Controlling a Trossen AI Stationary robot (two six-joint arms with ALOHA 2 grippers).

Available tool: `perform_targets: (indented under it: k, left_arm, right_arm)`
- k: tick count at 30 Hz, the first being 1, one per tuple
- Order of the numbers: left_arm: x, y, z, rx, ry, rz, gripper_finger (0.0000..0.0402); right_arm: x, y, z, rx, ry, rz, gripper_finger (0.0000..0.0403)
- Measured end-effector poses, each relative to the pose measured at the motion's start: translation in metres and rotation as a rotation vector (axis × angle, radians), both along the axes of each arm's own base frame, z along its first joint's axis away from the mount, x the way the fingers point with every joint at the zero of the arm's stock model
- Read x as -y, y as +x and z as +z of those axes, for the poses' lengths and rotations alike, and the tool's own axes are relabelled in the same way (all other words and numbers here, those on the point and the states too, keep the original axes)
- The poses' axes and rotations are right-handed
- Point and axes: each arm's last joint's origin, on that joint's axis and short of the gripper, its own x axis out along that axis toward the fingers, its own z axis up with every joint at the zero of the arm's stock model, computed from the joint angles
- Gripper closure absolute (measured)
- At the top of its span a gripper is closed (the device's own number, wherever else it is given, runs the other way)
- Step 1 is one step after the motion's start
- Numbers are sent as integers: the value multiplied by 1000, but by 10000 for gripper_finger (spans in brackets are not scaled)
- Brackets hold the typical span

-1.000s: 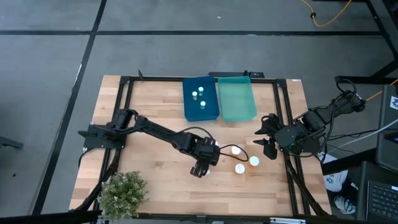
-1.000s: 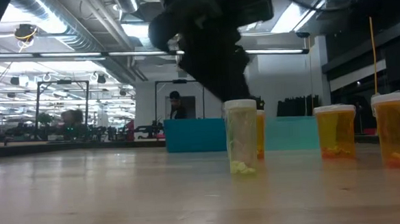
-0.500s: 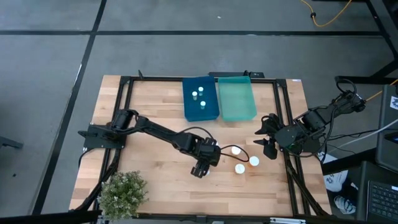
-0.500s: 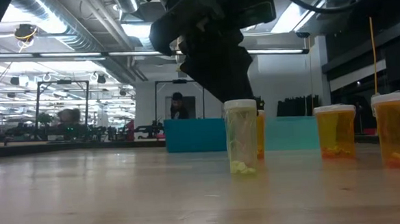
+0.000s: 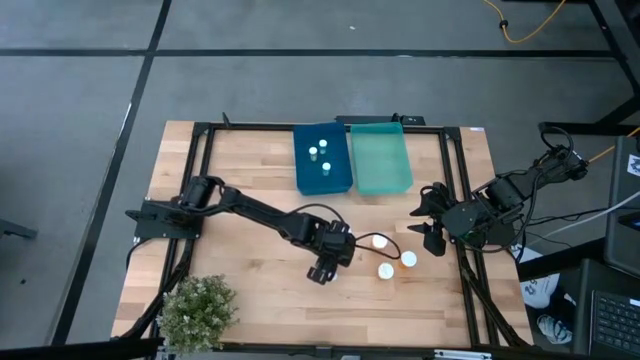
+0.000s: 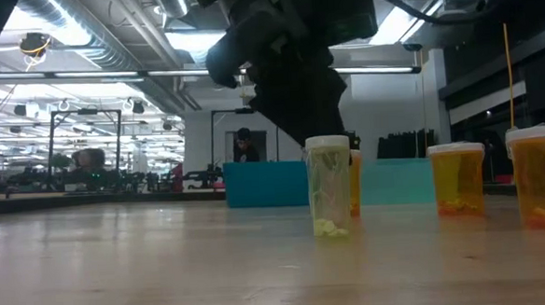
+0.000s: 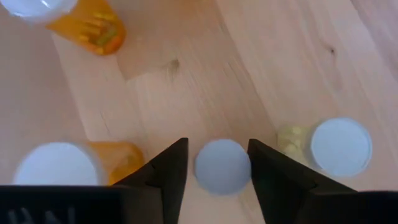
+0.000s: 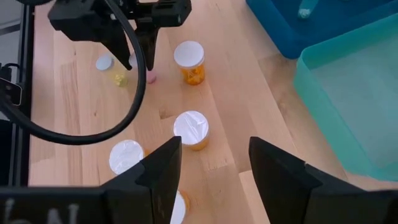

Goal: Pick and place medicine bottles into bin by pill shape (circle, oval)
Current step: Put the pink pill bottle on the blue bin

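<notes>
From above, the left gripper hangs mid-surface beside three amber bottles, three whitish bottles already in the blue bin; the right gripper waits at the right edge, jaws spread, empty. At the left wrist, open jaws straddle a small bottle, apparently aligned for a grasp, not yet touching.

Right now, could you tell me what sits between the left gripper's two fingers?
In the left wrist view, a small white-capped bottle stands between the open fingers of the left gripper.
</notes>
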Motion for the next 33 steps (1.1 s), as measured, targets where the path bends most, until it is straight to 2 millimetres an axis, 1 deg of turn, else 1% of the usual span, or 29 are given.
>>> perform_targets:
  k: [5,7,10,12,16,18,20,21,23,25,28,31,33]
  left_arm:
    - [-7,-2,6,-2,3,7,310]
    - [-11,-3,13,12,-2,15,315]
    - [-16,-7,31,37,-7,24,315]
    - [-22,-14,45,43,13,25,315]
    - [-39,-32,87,113,103,50,315]
    - [-54,-39,107,167,145,56,315]
    - [-73,-44,121,206,167,83,315]
    - [-86,-46,127,225,171,112,315]
    - [-115,-49,132,234,178,191,315]
    - [-146,-52,131,216,181,281,315]
    - [-188,-56,120,163,166,391,315]
    - [-219,-62,103,75,129,453,315]
    - [-233,-68,95,13,108,502,315]
  right_arm:
    - [0,0,0,0,0,0,212]
    - [0,0,0,0,0,0,212]
    - [0,0,0,0,0,-1,212]
    - [0,0,0,0,-1,0,212]
    - [0,0,0,0,-1,-1,212]
    - [0,0,0,1,-1,-1,212]
    - [0,0,0,0,-2,-1,212]
    - [0,0,0,1,-2,-2,212]
    - [0,0,0,1,-2,-2,212]
    - [0,1,-1,-4,-4,-1,212]
    - [-1,3,-2,-11,-8,-2,212]
    - [-2,4,-3,-17,-11,-1,212]
    - [-2,4,-3,-20,-12,-1,212]
